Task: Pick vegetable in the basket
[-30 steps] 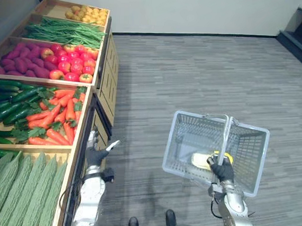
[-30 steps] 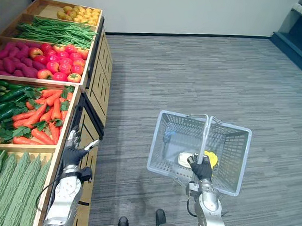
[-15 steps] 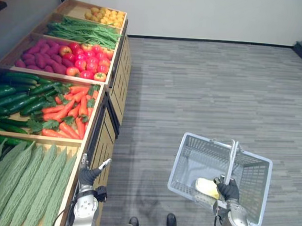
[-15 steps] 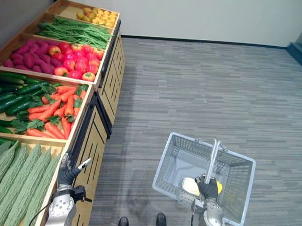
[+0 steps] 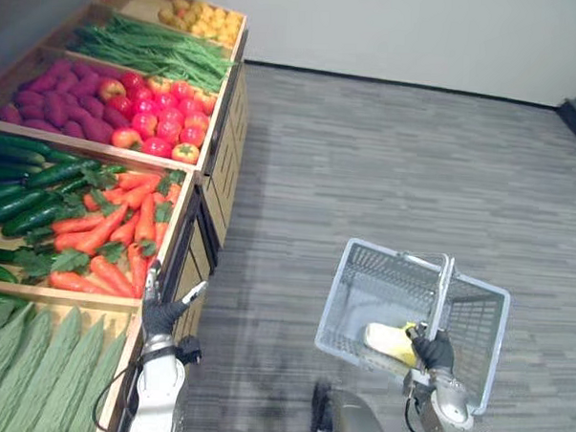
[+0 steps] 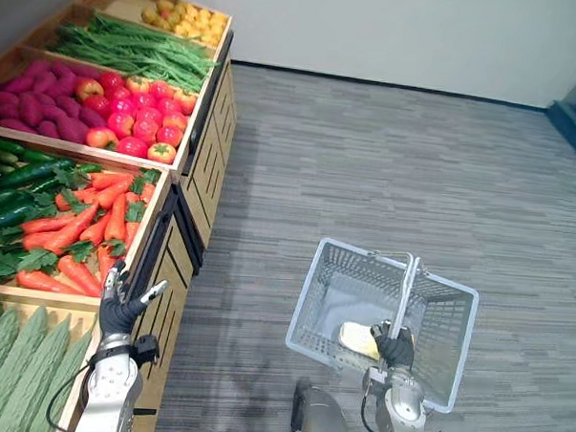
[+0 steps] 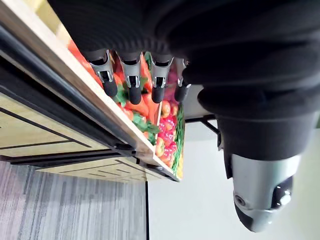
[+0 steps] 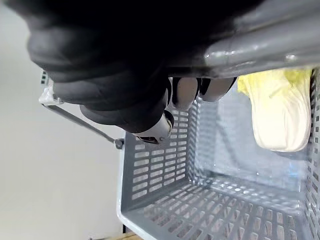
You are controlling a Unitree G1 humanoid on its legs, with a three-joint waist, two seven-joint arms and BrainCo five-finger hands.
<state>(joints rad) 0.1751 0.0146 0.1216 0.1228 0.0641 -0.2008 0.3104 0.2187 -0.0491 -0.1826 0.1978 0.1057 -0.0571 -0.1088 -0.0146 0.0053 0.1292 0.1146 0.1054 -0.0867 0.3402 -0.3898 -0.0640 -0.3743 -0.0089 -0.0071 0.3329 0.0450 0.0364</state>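
So the biggest thing here is the wooden produce stand (image 5: 221, 165) running along the robot's left over the grey floor (image 5: 386, 153); nearest bin has ridged green gourds (image 5: 33, 358), and the next one up has cucumbers (image 5: 31, 181) and carrots (image 5: 115, 228). The whole picture has swung compared with half a second ago, so that's the head camera moving, not the stand. Measured against the stand, though, the left hand (image 5: 159, 316) really has shifted; it was down beside the gourd bin, and now it's up at the wooden divider between gourds and carrots, just beside the carrot bin's near corner. Its fingers (image 7: 132, 80) are straight and spread with the thumb off to the side, nothing in them; in its wrist view they point out over the carrots. My read is it's lining up for a carrot, but no grab has started. The grey mesh basket (image 5: 473, 325) is much as before, out over the floor and well apart from the stand; it hangs by its handle (image 5: 443, 290) from the right hand (image 5: 433, 351), whose fingers are wrapped tight round the bar. Inside lies the same single pale yellow vegetable (image 5: 390, 342), looks like a napa cabbage to me, on the bottom right under that hand. Nothing new has gone in, so the next pick is still to do; the basket will probably need to come closer first.
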